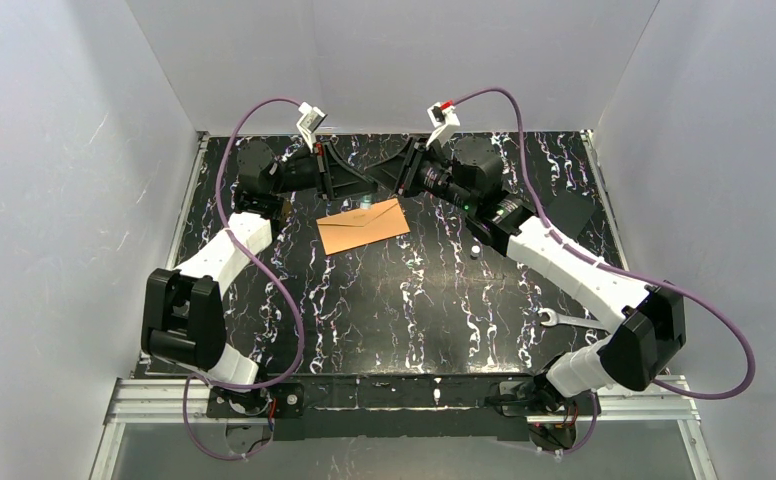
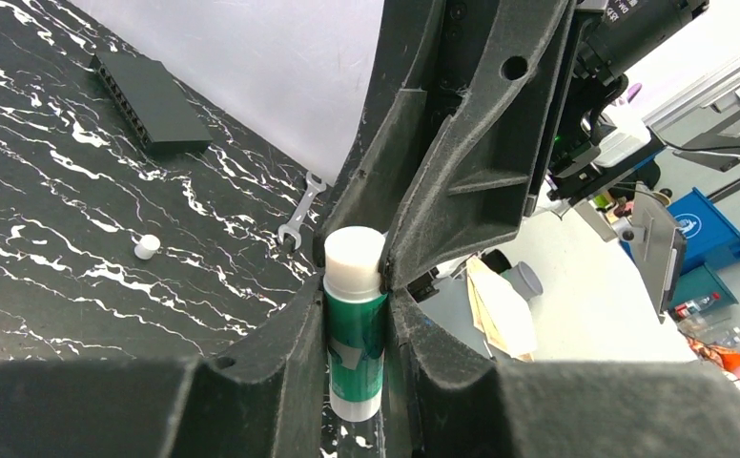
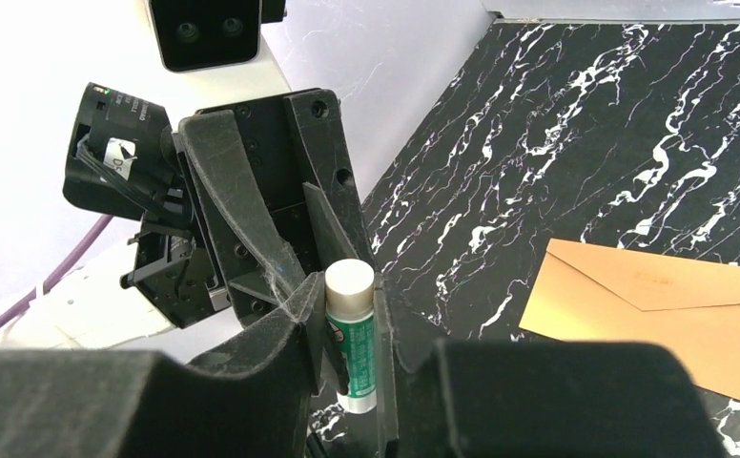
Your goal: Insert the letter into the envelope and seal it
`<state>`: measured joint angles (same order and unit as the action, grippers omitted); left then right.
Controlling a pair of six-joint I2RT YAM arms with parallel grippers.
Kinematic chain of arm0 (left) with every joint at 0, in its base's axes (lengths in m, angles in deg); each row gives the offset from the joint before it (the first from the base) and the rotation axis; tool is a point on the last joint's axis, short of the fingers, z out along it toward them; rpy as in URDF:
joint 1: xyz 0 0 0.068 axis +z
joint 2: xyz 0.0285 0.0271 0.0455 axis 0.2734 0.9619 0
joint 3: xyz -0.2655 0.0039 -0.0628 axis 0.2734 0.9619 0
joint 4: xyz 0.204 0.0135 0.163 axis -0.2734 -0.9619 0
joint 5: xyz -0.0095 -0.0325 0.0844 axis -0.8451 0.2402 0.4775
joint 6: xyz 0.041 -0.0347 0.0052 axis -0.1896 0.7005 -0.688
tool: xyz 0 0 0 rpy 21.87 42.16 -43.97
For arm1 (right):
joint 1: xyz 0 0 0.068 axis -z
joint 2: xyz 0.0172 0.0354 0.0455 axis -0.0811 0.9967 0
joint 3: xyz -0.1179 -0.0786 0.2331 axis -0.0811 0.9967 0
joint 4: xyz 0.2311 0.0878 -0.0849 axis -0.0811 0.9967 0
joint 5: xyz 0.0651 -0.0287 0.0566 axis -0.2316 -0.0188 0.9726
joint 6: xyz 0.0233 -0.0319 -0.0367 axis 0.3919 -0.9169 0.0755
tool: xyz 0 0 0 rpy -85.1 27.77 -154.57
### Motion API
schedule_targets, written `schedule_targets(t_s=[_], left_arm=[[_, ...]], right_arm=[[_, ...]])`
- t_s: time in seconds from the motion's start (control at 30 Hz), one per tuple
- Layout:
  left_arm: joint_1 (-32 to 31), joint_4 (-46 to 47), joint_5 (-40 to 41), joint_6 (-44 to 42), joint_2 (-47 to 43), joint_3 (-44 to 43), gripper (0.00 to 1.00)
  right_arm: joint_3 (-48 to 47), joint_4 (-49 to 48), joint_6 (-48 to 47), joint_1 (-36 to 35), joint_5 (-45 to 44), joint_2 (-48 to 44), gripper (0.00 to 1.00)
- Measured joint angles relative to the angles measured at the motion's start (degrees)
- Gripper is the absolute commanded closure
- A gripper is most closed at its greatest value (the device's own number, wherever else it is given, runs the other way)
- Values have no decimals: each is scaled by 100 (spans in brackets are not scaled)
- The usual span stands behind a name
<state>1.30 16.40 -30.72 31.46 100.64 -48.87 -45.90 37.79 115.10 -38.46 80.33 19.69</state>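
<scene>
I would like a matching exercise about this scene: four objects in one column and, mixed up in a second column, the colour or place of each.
1 glue stick
2 envelope
3 wrench
4 small white cylinder

A orange-brown, flat on the table
B green body, clamped in both grippers
C silver, nearest the table's front edge
D alone between envelope and wrench

Pairs: 1-B, 2-A, 3-C, 4-D

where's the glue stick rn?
Top view: glue stick is over the table's far centre, just beyond the envelope, gripped by both end effectors.
</scene>
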Motion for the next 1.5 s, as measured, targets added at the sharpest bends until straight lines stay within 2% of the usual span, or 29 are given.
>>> schedule_targets(t_s=[0.1, 0.33, 0.63, 0.73, 0.83, 0.87, 0.9, 0.97, 1.0, 1.13, 1.27, 1.5], left_arm=[[13, -22, 13, 31, -9, 0, 88], [13, -31, 177, 122, -85, 9, 57], [9, 2, 308, 258, -203, 424, 55], [9, -4, 319, 275, -203, 592, 65], [9, 0, 348, 293, -205, 680, 90], [9, 11, 339, 295, -210, 684, 97], [9, 50, 328, 271, -225, 682, 100], [-17, 90, 380, 223, -247, 682, 100], [-20, 74, 387, 227, -247, 682, 100], [-17, -149, 461, 15, -247, 688, 100], [-17, -717, 584, -516, -308, 911, 100], [-17, -2114, 883, -1561, -590, 1443, 100]], right_arm=[[2, -37, 13, -2, -20, 7, 85], [201, -509, 177, -15, -229, -11, 86], [599, -1001, 450, -42, -603, -87, 85], [669, -1104, 485, -39, -647, -114, 85], [688, -1147, 498, -39, -656, -131, 81], [688, -1123, 479, -37, -693, -131, 72], [691, -1093, 511, -20, -710, -131, 58], [691, -1084, 542, 2, -691, -142, 29], [680, -1062, 540, 2, -662, -142, 20], [341, -155, 153, 35, -640, -120, 3], [142, 710, -103, 372, -800, -232, 1], [188, 2614, -361, 1906, -1075, -393, 10]])
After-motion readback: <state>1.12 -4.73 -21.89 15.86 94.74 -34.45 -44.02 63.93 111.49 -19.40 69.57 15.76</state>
